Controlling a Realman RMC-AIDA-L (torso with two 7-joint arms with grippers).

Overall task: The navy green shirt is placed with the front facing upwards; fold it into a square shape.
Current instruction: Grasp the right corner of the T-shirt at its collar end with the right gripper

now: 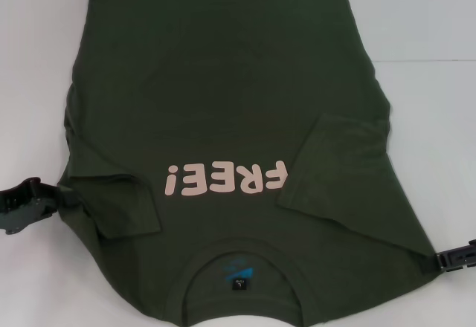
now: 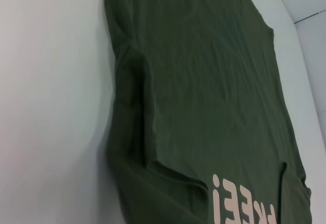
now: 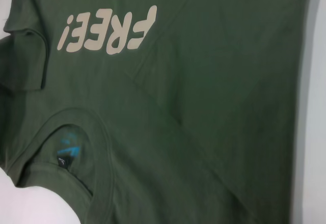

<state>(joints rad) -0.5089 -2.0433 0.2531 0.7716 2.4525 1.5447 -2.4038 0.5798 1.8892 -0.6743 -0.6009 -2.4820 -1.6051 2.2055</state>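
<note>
sleeves are already turned in over the chest of the navy green shirt [image 1: 238,111], which lies front-up on the white tabletop [image 1: 431,59], collar nearest the robot. left gripper [image 1: 26,204] sits at the shirt's left shoulder edge, right gripper [image 1: 455,256] at the right shoulder; the left grips cloth; whether the right does cannot be told. next likely comes folding collar toward hem, both sides moving evenly.

Even, soft overhead light; the left wrist view is slightly blurred.

Left hand [image 1: 30,202] low left; right hand [image 1: 455,255] low right.
</note>
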